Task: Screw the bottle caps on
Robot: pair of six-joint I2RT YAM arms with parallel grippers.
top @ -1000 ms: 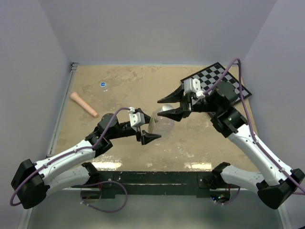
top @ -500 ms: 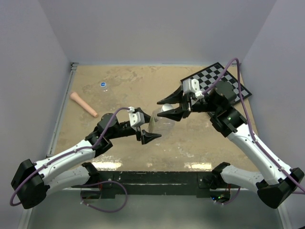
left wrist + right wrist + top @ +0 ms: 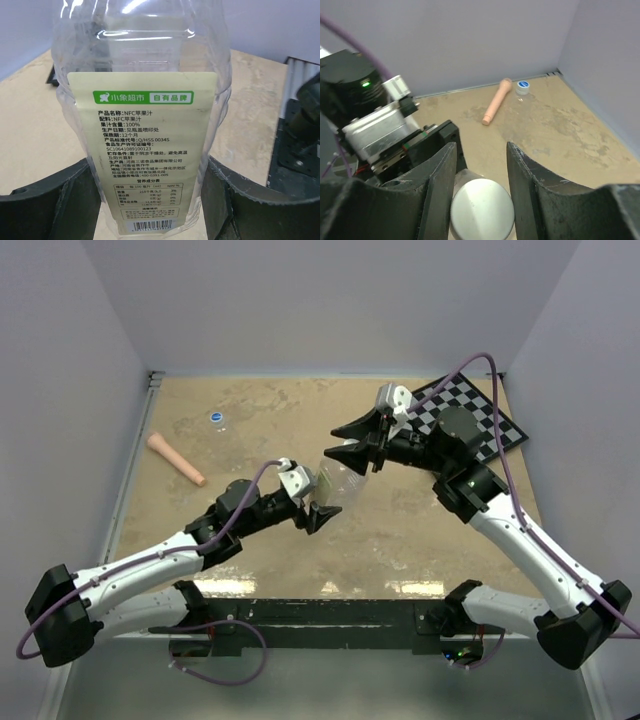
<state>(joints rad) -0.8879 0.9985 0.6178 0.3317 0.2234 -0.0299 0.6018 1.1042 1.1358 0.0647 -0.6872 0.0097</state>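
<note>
Desk (image 3: 400, 530): sandy top; everything else sits on it or hangs above it.
Large bottle (image 3: 150, 100): clear, thin-walled and empty, so I judge it light and easy to dent. It is off the desk, tilted, near the centre. Best held low on the labelled body, with the neck left free.
Left tool (image 3: 150, 165): clamped on that bottle's lower body, one finger on each side of the label. Only the left wrist view shows the print clearly.
Right tool (image 3: 481, 165): narrow, closed on the white cap at the bottle's mouth.
Pink stick (image 3: 496, 101): lies far left, not needed.
Small bottle (image 3: 218, 426): stands at the far left. It is tiny and probably tips easily.
White cap (image 3: 481, 210): rigid, with a smooth top, so grip the rim. Only the right wrist view shows it clearly; whether the threads have caught is hidden.
Blue cap (image 3: 522, 84): sits on the small bottle; how tight it is cannot be told.
</note>
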